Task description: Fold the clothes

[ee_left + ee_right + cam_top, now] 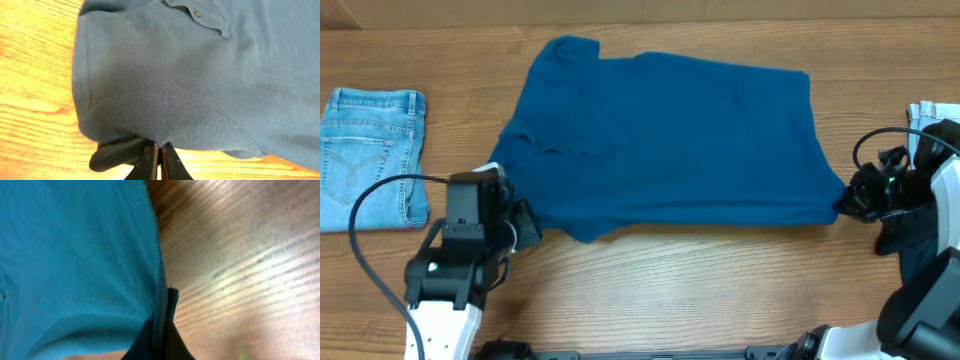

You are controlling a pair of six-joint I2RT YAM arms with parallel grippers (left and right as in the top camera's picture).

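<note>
A deep blue jersey shirt (670, 140) lies spread across the middle of the wooden table, collar and button placket toward the left. My left gripper (525, 225) is shut on the shirt's near-left edge; the left wrist view shows its fingers (159, 150) pinching the fabric (165, 85) with a dark fold hanging beside them. My right gripper (842, 205) is shut on the shirt's near-right corner; the right wrist view shows its fingers (161, 330) clamping the shirt's hem edge (75, 255).
Folded light-blue denim jeans (370, 155) lie at the far left of the table. A white thing (925, 115) and dark cloth (920, 250) sit at the right edge behind my right arm. Bare wood (690, 290) runs along the near side.
</note>
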